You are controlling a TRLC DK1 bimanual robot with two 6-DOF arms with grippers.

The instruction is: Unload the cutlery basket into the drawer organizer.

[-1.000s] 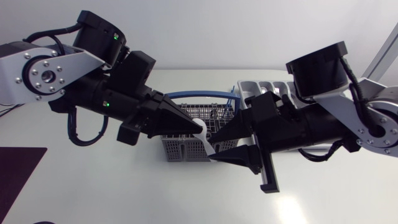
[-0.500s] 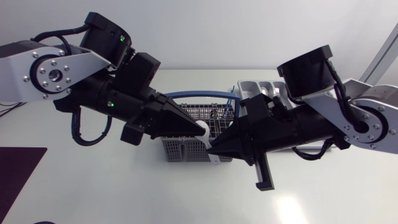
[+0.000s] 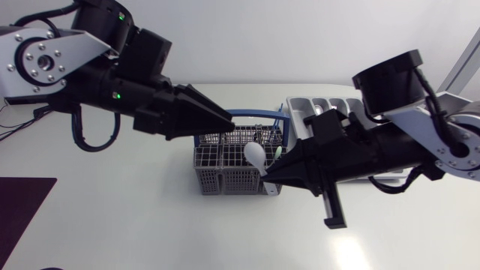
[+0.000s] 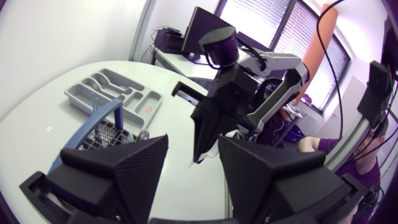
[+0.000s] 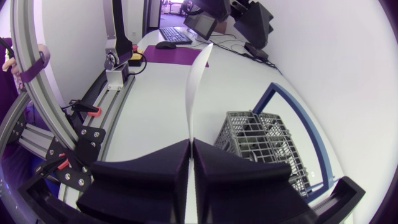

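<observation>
A white spoon (image 3: 255,154) hangs over the grey cutlery basket (image 3: 217,177), with my right gripper (image 3: 268,174) shut on its handle. In the right wrist view the spoon (image 5: 198,87) stands edge-on out of the shut gripper (image 5: 191,142), and the basket (image 5: 261,140) lies beyond and beside it. My left gripper (image 3: 223,120) hovers above the basket's far left corner, open and holding nothing. Its own view shows a clear gap between its fingers (image 4: 124,168). The grey drawer organizer (image 3: 304,105) lies behind my right arm.
The basket's blue handle (image 3: 247,114) arches over its far side, just under my left gripper's tips. My right arm covers most of the organizer (image 4: 115,93). A dark purple mat (image 3: 19,206) lies at the table's near left edge.
My left gripper let go of the white spoon, opened and drew back up and to the left. My right gripper shut on the spoon's handle and now holds it alone.
</observation>
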